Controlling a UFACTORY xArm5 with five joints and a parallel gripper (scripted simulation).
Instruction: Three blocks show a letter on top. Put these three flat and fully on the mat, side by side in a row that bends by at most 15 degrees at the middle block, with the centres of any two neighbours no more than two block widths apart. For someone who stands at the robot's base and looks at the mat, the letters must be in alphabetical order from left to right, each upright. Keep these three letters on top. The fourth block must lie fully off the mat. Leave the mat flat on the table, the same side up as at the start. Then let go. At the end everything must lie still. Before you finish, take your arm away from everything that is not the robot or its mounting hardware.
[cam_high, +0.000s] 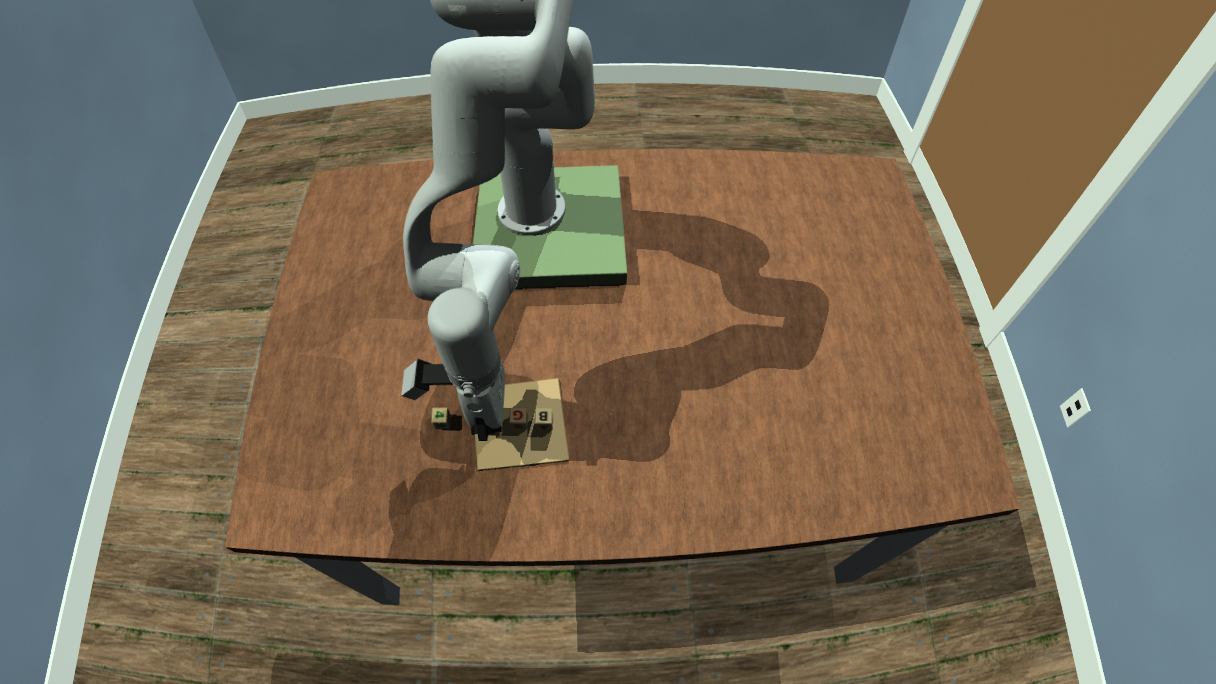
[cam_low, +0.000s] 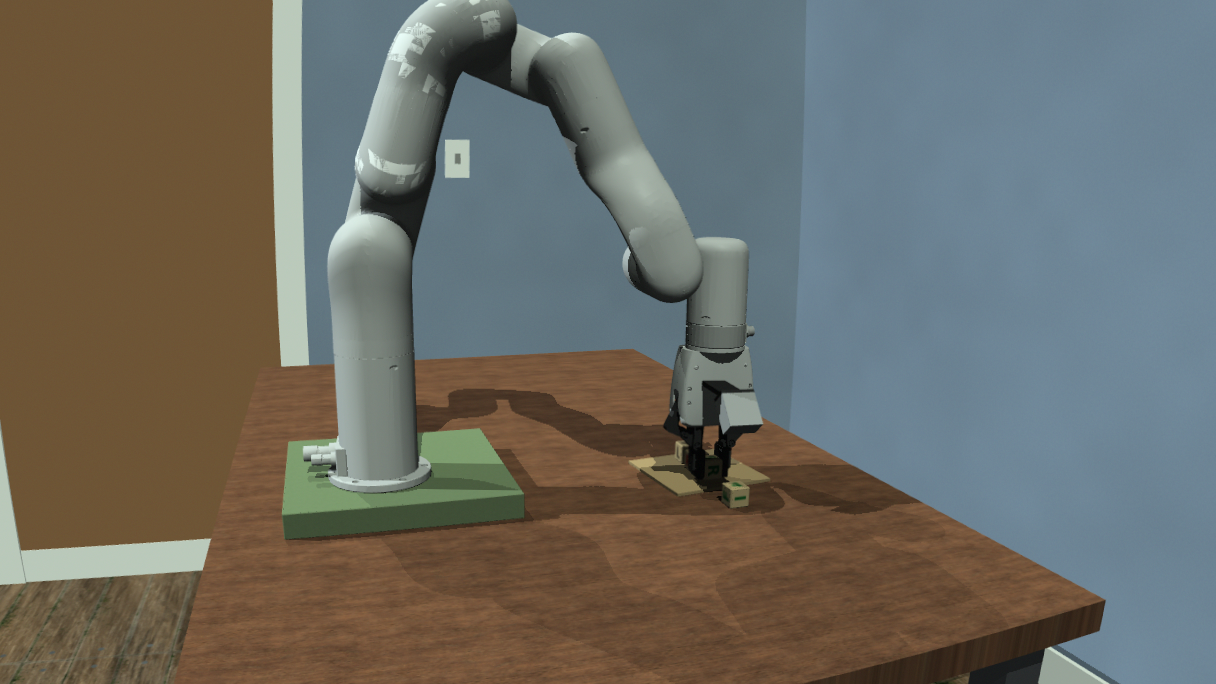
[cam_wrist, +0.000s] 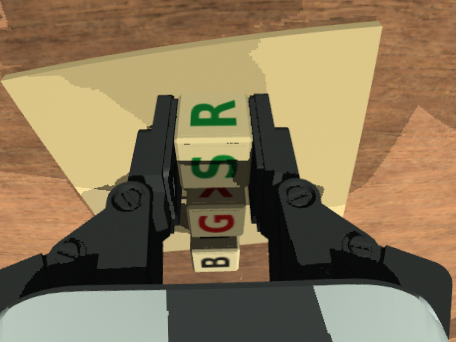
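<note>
The mat (cam_high: 544, 452) (cam_low: 676, 483) (cam_wrist: 320, 65) lies flat on the table. The B block (cam_high: 542, 416) (cam_wrist: 215, 261) and the G block (cam_high: 517, 416) (cam_wrist: 216, 222) stand on it, letters up. My gripper (cam_high: 483, 433) (cam_low: 710, 478) (cam_wrist: 214, 123) points down, shut on the S block (cam_low: 712, 468) (cam_wrist: 214, 120), low over the mat in line with them. S is on its top, partly shaded, and R on a side. The top view shows B and G upside down; in the wrist view S, G and B are turned alike. Whether the S block touches the mat is unclear.
The fourth block (cam_high: 439, 416) (cam_low: 735, 495), with a green 4 up, lies on the table (cam_high: 765, 442) (cam_low: 510, 578) off the mat, close to the held block's side. The green base plate (cam_high: 586, 246) (cam_low: 399, 518) carries the arm.
</note>
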